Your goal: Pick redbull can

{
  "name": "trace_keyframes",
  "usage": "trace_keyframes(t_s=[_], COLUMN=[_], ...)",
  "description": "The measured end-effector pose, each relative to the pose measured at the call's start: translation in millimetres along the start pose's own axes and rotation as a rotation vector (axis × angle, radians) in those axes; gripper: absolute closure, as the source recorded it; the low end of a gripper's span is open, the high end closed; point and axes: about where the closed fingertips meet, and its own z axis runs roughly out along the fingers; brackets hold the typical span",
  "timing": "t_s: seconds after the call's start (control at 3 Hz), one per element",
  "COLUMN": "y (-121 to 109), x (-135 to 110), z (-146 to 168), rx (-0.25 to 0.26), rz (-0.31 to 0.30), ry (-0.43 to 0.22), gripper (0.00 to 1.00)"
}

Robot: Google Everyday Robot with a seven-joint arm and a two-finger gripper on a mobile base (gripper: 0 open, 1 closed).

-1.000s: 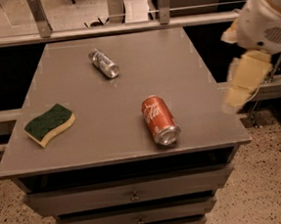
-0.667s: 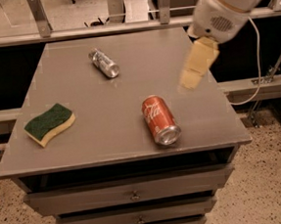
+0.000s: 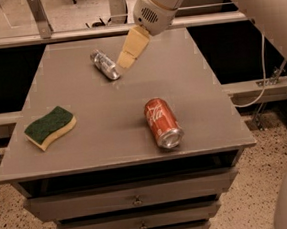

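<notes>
The redbull can [image 3: 104, 64] is a slim silver can with bluish markings. It lies on its side at the back middle of the grey table top [image 3: 90, 136]. My gripper [image 3: 127, 59] hangs from the white arm at the top of the view. Its cream-coloured fingers point down and left. Its tip is just right of the can, close to it, above the table.
A red cola can [image 3: 163, 123] lies on its side at the front right of the table. A green and yellow sponge [image 3: 49, 126] lies at the front left. Drawers [image 3: 136, 201] sit below the table top. A white cable [image 3: 260, 71] hangs at the right.
My gripper has swung from off the table's right edge leftward across the table to beside the redbull can. The cans and the sponge have not moved.
</notes>
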Motion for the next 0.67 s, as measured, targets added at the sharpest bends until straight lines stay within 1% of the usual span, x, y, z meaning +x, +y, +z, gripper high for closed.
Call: trace_keyframes(t_s=[0.33, 0.67], y=[0, -13], x=[0, -14], z=[0, 22], rx=[0.000, 0.021], rz=[0.000, 0.031], ry=[0.000, -0.046], gripper=[0.00, 0.00])
